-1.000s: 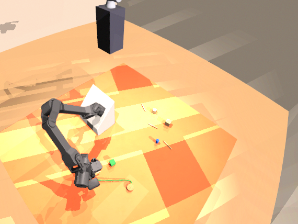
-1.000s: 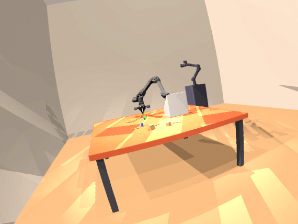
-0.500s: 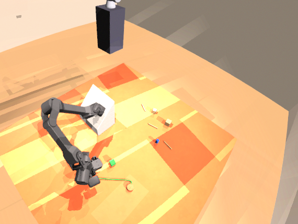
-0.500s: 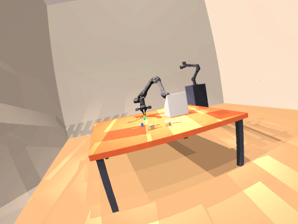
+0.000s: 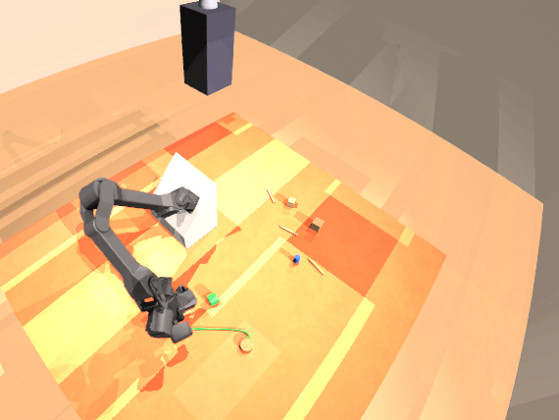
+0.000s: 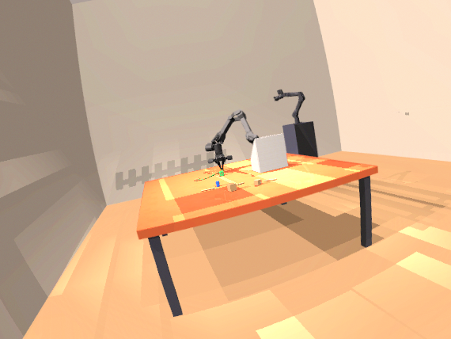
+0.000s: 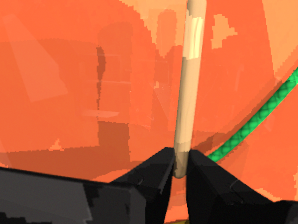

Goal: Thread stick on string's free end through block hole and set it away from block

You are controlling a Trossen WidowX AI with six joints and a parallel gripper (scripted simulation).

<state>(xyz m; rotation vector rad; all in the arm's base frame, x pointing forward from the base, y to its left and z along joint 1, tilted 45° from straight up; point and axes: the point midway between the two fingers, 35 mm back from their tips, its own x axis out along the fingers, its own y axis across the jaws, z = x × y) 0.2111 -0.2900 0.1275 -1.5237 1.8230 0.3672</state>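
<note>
Pale, slender wooden stick [image 7: 188, 95] pinched near one end by gripper [image 7: 180, 158] [image 6: 221, 171], braided green string [image 7: 255, 120] [image 5: 216, 329] slanting beside it

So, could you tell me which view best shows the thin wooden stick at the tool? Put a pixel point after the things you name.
The wrist view: the thin wooden stick [image 7: 189, 95] appears large there, its lower end pinched between the black tool's [image 7: 182, 156] fingertips. In the top view I cannot make it out near the arm; in the exterior view it is too small to tell.
</note>
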